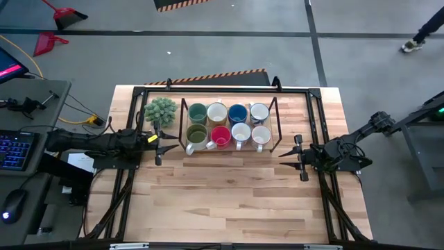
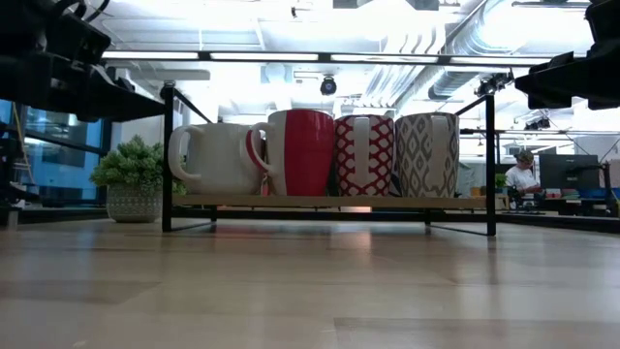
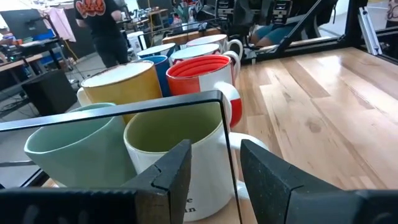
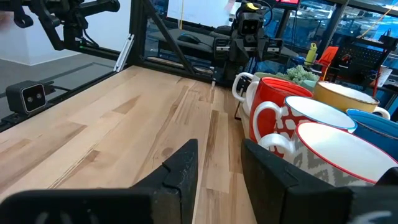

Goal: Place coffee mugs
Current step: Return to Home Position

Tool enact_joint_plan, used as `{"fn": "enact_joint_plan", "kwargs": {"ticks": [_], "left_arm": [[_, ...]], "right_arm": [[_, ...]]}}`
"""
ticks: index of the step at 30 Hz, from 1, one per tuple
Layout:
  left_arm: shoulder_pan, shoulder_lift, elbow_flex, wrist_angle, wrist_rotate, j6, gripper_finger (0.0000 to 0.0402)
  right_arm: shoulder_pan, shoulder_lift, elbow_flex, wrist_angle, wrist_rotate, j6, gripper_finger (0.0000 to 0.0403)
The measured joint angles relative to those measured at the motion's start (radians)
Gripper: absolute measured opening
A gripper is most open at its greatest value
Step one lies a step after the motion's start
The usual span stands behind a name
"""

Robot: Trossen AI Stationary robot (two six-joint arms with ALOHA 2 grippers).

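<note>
Wooden table [image 1: 229, 201], shelved mugs [image 1: 220, 137], grey floor [image 1: 208, 55]

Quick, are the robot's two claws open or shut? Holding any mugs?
Left gripper: open, holding nothing.
Right gripper: open, holding nothing.

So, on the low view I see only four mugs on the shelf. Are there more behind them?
Observer: Yes, a back row of four: teal mug, cream mug, blue mug, white mug.
Operator: Is the left gripper holding something?
Observer: No, it is open and empty, left of the shelf.
Operator: And the right gripper?
Observer: Also open and empty, right of the shelf.
</note>
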Motion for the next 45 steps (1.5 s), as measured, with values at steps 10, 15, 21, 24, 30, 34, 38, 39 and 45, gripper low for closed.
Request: {"fn": "enact_joint_plan", "kwargs": {"ticks": [10,15,21,24,30,34,38,39,45], "left_arm": [[0.000,0.000,0.000,0.000,0.000,-0.001,0.0129],[0.000,0.000,0.000,0.000,0.000,-0.001,0.0129],[0.000,0.000,0.000,0.000,0.000,-0.001,0.0129],[0.000,0.000,0.000,0.000,0.000,-0.001,0.0129],[0.000,0.000,0.000,0.000,0.000,-0.001,0.0129],[0.000,0.000,0.000,0.000,0.000,-0.001,0.0129],[0.000,0.000,0.000,0.000,0.000,-0.001,0.0129],[0.000,0.000,0.000,0.001,0.000,-0.001,0.0129],[0.000,0.000,0.000,0.001,0.000,-0.001,0.0129]], "right_arm": [[0.000,0.000,0.000,0.000,0.000,0.000,0.0108],[0.000,0.000,0.000,0.000,0.000,0.000,0.0108],[-0.012,0.007,0.000,0.000,-0.004,-0.004,0.0108],[-0.037,-0.002,0.000,0.006,0.003,-0.105,0.0108],[-0.114,-0.002,0.000,0.007,0.005,-0.121,0.0108],[-0.166,-0.002,0.000,0.032,-0.016,-0.104,0.0108],[-0.229,-0.013,-0.001,0.060,-0.156,-0.021,0.0108],[-0.245,-0.018,-0.001,0.057,-0.206,-0.004,0.0108],[-0.333,-0.057,-0.001,-0.020,-0.442,0.106,0.0108]]}}
